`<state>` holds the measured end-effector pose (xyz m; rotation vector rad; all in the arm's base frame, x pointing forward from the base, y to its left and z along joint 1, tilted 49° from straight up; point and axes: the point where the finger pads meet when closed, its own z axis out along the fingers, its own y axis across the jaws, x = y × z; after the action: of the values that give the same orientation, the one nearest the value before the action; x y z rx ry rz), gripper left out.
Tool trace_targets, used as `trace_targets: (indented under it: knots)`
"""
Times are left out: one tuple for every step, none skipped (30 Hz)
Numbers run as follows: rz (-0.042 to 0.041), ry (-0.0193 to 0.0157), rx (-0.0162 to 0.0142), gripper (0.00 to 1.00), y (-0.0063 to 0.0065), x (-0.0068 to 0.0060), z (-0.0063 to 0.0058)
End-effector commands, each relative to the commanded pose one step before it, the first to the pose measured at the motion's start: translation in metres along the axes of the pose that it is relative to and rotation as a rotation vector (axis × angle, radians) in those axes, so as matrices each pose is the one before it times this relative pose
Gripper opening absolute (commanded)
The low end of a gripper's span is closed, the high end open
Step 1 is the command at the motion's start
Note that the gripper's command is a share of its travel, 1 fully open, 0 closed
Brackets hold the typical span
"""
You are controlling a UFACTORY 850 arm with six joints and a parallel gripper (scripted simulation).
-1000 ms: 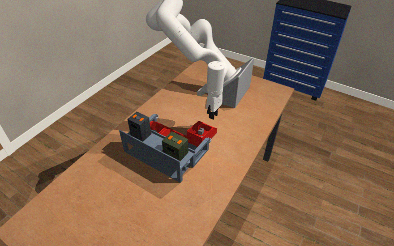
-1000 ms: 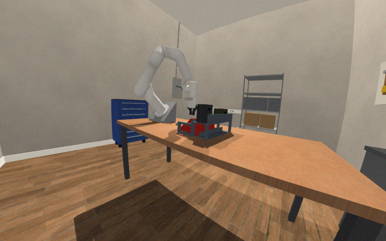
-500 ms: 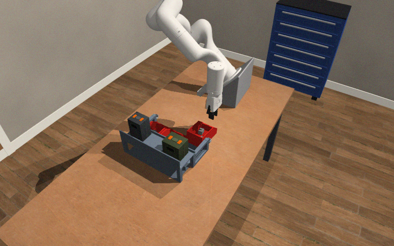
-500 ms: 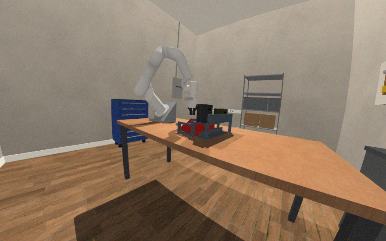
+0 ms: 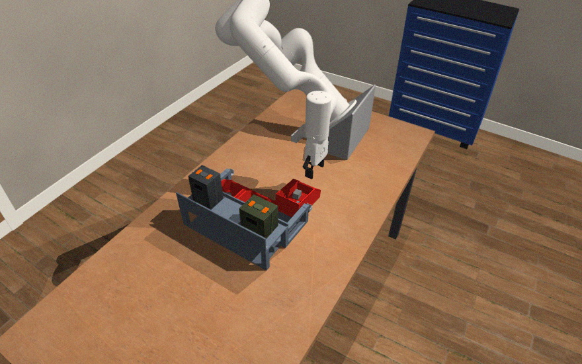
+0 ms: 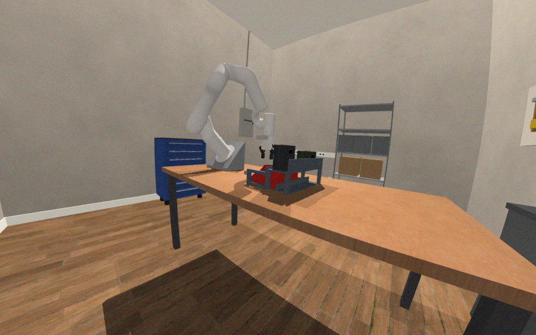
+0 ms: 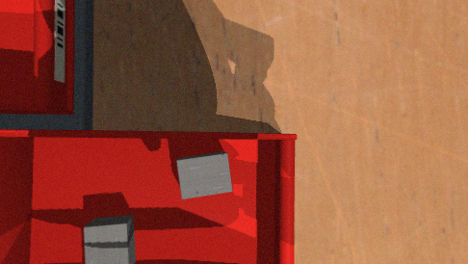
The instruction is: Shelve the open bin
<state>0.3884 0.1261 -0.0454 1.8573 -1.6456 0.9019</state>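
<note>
The red open bin [image 5: 285,205] [image 7: 106,169] is at the right end of the row on the blue-grey shelf [image 5: 221,231] [image 6: 306,164] [image 7: 83,72]. It sticks out past the shelf's front lip and stands higher than the other red bins [image 5: 231,186] [image 7: 16,29]. Two grey parts show inside it in the wrist view, a block [image 7: 204,175] and another part [image 7: 107,241]. How far its back reaches under the board is hidden. My gripper [image 5: 315,168] [image 6: 267,155] is open and empty, pointing down above and in front of the bin, clear of it. Its fingers are outside the wrist view.
A dark grey case [image 5: 206,188] [image 6: 282,158] and a green case [image 5: 258,216] [image 6: 306,154] stand on the shelf's upper board [image 5: 229,211]. The arm's grey mount [image 5: 359,122] [image 6: 235,158] is behind the gripper. The shelf's end frame [image 5: 295,229] is beside the bin.
</note>
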Motion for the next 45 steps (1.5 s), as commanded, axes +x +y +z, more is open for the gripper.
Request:
trace_targets:
  knots:
    - [0.00058,-0.0009,0.00119,1.0,-0.0006,-0.0003,-0.00067]
    - [0.0,0.0,0.0,1.0,0.0,0.0,0.0]
    - [0.0,0.0,0.0,1.0,0.0,0.0,0.0]
    - [0.0,0.0,0.0,1.0,0.0,0.0,0.0]
    - [0.0,0.0,0.0,1.0,0.0,0.0,0.0]
    - [0.0,0.0,0.0,1.0,0.0,0.0,0.0]
    - [0.0,0.0,0.0,1.0,0.0,0.0,0.0]
    - [0.0,0.0,0.0,1.0,0.0,0.0,0.0]
    - [0.0,0.0,0.0,1.0,0.0,0.0,0.0]
    - [0.0,0.0,0.0,1.0,0.0,0.0,0.0]
    - [0.0,0.00001,0.02253,1.0,0.00024,0.00005,0.011]
    - [0.0,0.0,0.02253,1.0,0.00049,0.00005,0.01099]
    - [0.0,0.0,0.02253,1.0,0.00074,0.00005,0.01098]
    - [0.0,0.0,0.02253,1.0,0.00098,0.00005,0.01096]
    - [0.0,0.0,0.02253,1.0,0.00123,0.00005,0.01093]
    - [0.0,0.0,0.0,1.0,0.0,0.0,0.0]
    - [0.0,0.0,0.0,1.0,0.0,0.0,0.0]
    - [0.0,0.0,0.0,1.0,0.0,0.0,0.0]
    - [0.0,0.0,0.0,1.0,0.0,0.0,0.0]
    - [0.0,0.0,0.0,1.0,0.0,0.0,0.0]
    - [0.0,0.0,0.0,1.0,0.0,0.0,0.0]
    - [0.0,0.0,0.0,1.0,0.0,0.0,0.0]
    - [0.0,0.0,0.0,1.0,0.0,0.0,0.0]
    - [0.0,0.0,0.0,1.0,0.0,0.0,0.0]
    - [0.0,0.0,0.0,1.0,0.0,0.0,0.0]
    - [0.0,0.0,0.0,1.0,0.0,0.0,0.0]
    - [0.0,0.0,0.0,1.0,0.0,0.0,0.0]
    - [-0.00066,-0.00002,-0.0035,1.0,0.00076,-0.00008,0.005]
    - [0.00015,0.00004,0.00087,1.0,0.0008,0.00009,0.00612]
    - [0.00015,0.00004,0.00087,1.0,0.0008,0.00009,0.00612]
    - [0.00015,0.00004,0.00087,1.0,0.00081,0.00009,0.00612]
    - [0.00015,0.00004,0.00087,1.0,0.00081,0.00009,0.00612]
    - [0.0,0.0,0.0,1.0,0.0,0.0,0.0]
    - [0.0,0.0,0.0,1.0,0.0,0.0,0.0]
    - [0.0,0.0,0.0,1.0,0.0,0.0,0.0]
    - [0.0,0.0,0.0,1.0,0.0,0.0,0.0]
    - [0.0,0.0,0.0,1.0,0.0,0.0,0.0]
    - [0.0,0.0,0.0,1.0,0.0,0.0,0.0]
    - [0.0,0.0,0.0,1.0,0.0,0.0,0.0]
    - [0.0,0.0,0.0,1.0,0.0,0.0,0.0]
    - [0.0,0.0,0.0,1.0,0.0,0.0,0.0]
    - [0.0,0.0,0.0,1.0,0.0,0.0,0.0]
    - [0.0,0.0,0.0,1.0,0.0,0.0,0.0]
    - [0.0,0.0,0.0,1.0,0.0,0.0,0.0]
    - [0.00007,-0.00002,-0.00002,1.0,-0.00033,-0.00002,-0.00227]
